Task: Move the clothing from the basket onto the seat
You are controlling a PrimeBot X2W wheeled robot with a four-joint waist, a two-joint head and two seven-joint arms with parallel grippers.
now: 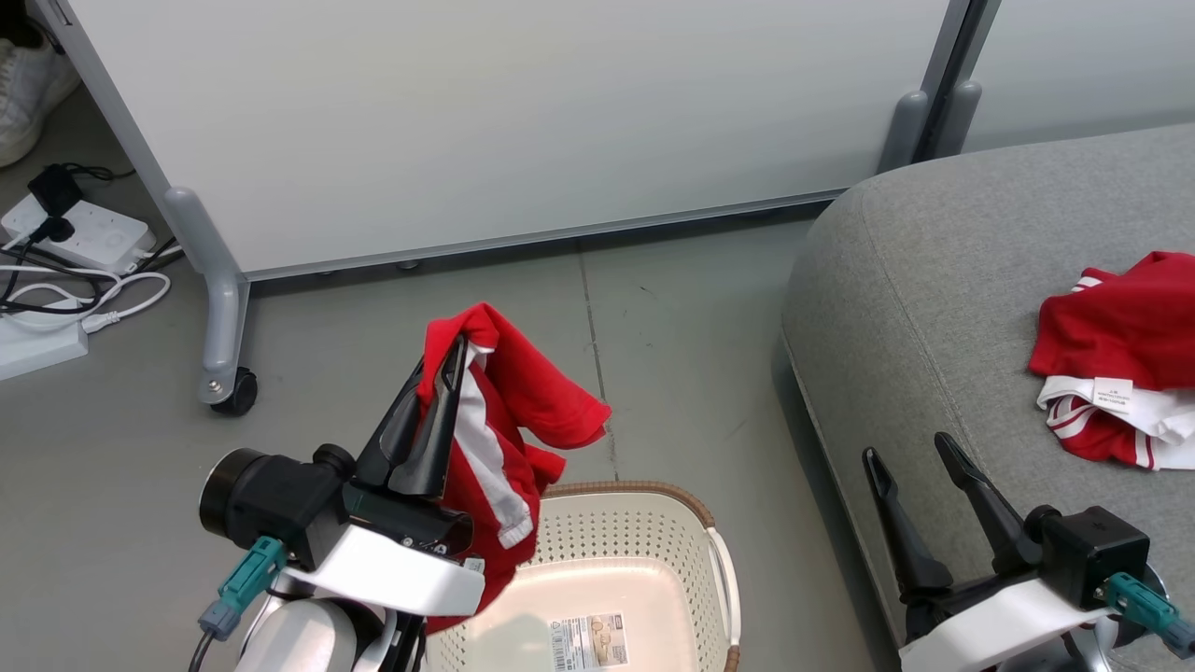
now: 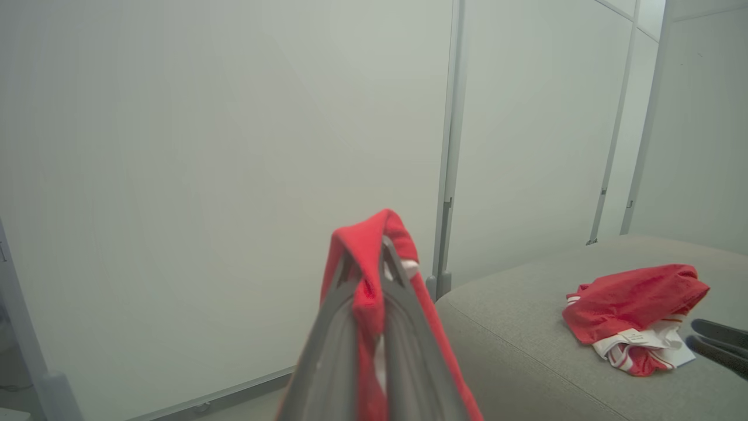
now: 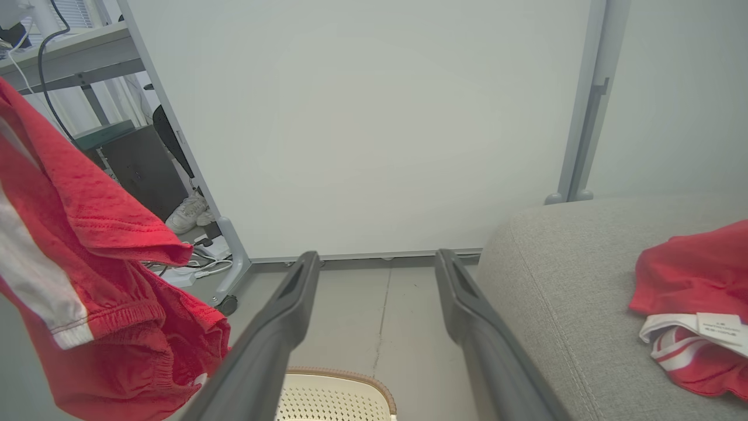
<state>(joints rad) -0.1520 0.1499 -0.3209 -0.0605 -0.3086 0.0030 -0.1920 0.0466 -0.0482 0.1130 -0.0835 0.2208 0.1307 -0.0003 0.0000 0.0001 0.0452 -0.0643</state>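
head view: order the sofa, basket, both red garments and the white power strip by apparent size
1. sofa
2. basket, cut by the frame edge
3. held garment in the left claw and garment on the sofa: alike, the first nearer the camera, so unranked
4. power strip

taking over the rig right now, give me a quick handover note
Left claw: shut on a red garment, held up above the basket.
Right claw: open, empty, near the edge of the sofa.
Not done yet: a second garment lies on the sofa.
Left: release the held garment into the basket. The basket floor that shows holds just a paper label; part is hidden, so check it.
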